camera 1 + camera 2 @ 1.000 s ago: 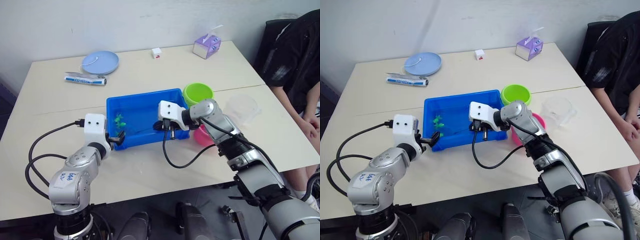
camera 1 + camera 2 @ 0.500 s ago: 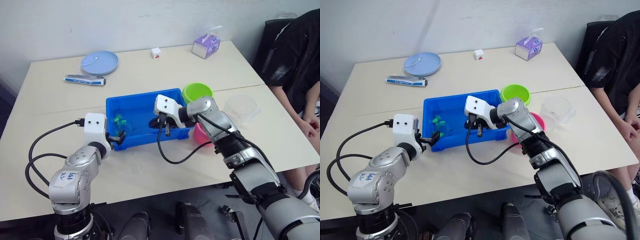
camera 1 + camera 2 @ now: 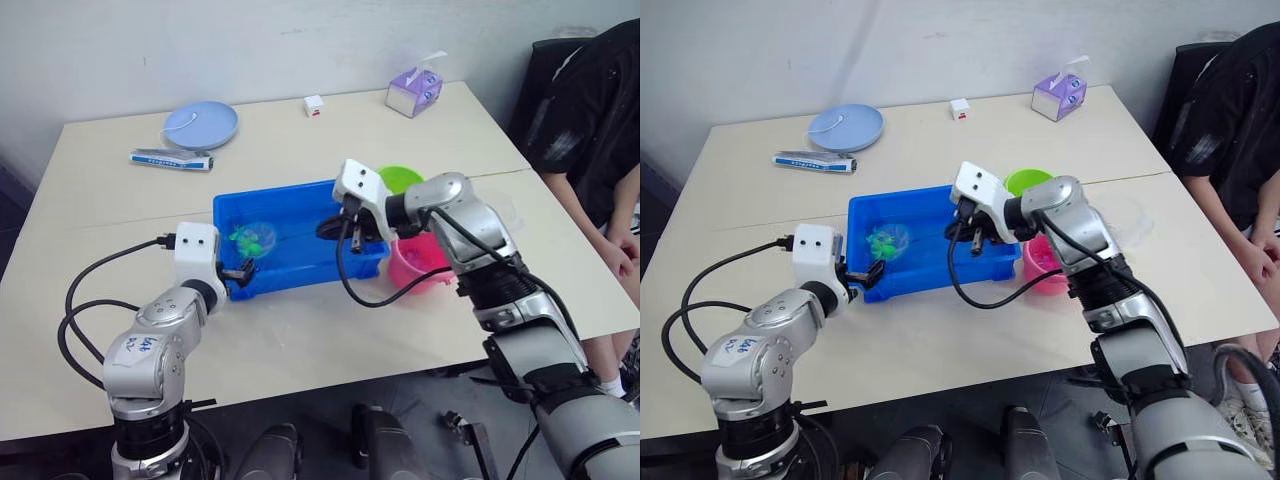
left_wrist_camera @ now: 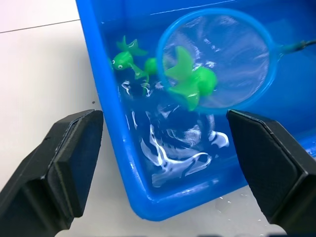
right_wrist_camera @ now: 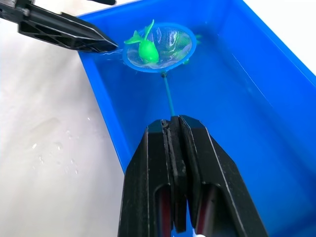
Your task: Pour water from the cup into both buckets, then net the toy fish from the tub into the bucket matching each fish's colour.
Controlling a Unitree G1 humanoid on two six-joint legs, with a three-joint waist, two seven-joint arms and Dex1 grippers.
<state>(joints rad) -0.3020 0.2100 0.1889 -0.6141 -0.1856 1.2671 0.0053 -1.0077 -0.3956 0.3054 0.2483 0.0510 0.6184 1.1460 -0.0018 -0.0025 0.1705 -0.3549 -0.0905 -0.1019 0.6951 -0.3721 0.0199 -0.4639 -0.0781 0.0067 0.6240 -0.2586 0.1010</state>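
Observation:
The blue tub (image 3: 300,262) sits mid-table with water in it. My right gripper (image 5: 175,123) is shut on the thin handle of the net (image 3: 255,237). The blue hoop hangs over the tub's left end with one green toy fish (image 4: 190,79) lying in it. More green fish (image 4: 126,59) rest in the water beside the hoop. My left gripper (image 3: 240,272) is open at the tub's near left corner, one finger on each side of the wall. The lime green bucket (image 3: 400,180) and pink bucket (image 3: 425,262) stand right of the tub. The clear cup (image 3: 1130,222) is beyond them, partly behind my right arm.
At the far left of the table lie a pale blue plate (image 3: 200,124) and a white tube (image 3: 170,158). A small white cube (image 3: 314,105) and a purple tissue box (image 3: 413,92) stand at the back. A person (image 3: 600,120) sits at the table's right side.
My right gripper has risen and shifted right with the net, and a green fish now lies in the hoop. The pink bucket shows more. My left gripper has stayed at the tub's corner.

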